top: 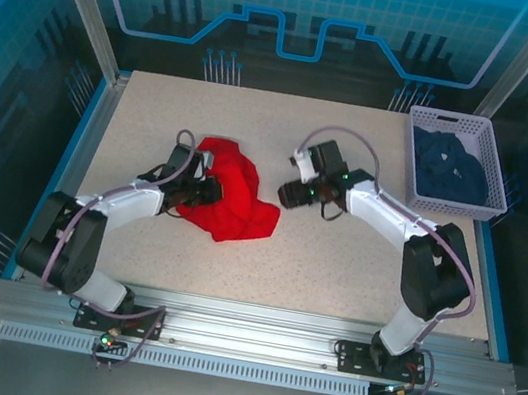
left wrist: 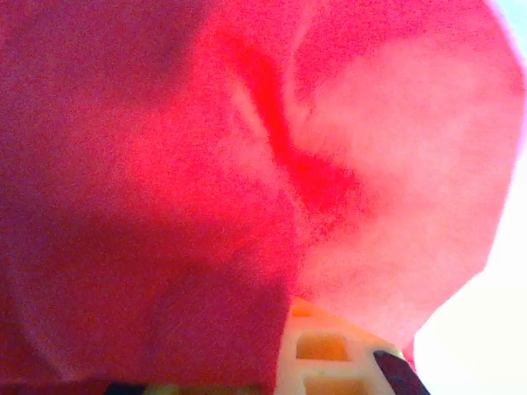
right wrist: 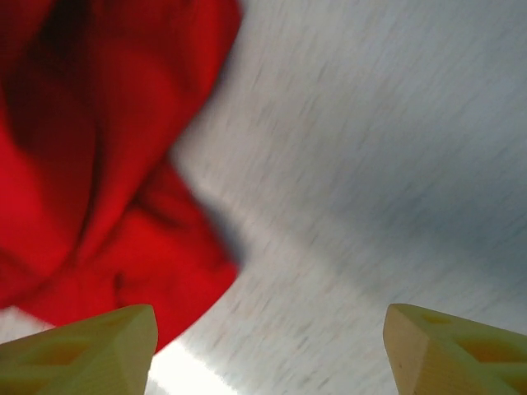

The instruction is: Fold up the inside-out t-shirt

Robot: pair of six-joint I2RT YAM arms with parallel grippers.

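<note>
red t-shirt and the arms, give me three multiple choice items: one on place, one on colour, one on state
1. Where is the red t-shirt?
A. in the basket
B. crumpled on the table
C. hanging off the near edge

2. What colour is the garment in the basket?
A. dark blue
B. red
C. yellow

3. How is the right end effector?
A. shut on the t-shirt
B. open, holding nothing
C. shut on the basket

Answers:
1 B, the top view shows it bunched on the tabletop.
2 A, dark blue cloth lies inside the white basket.
3 B, its jaws stand wide apart with only bare table between them.
</note>
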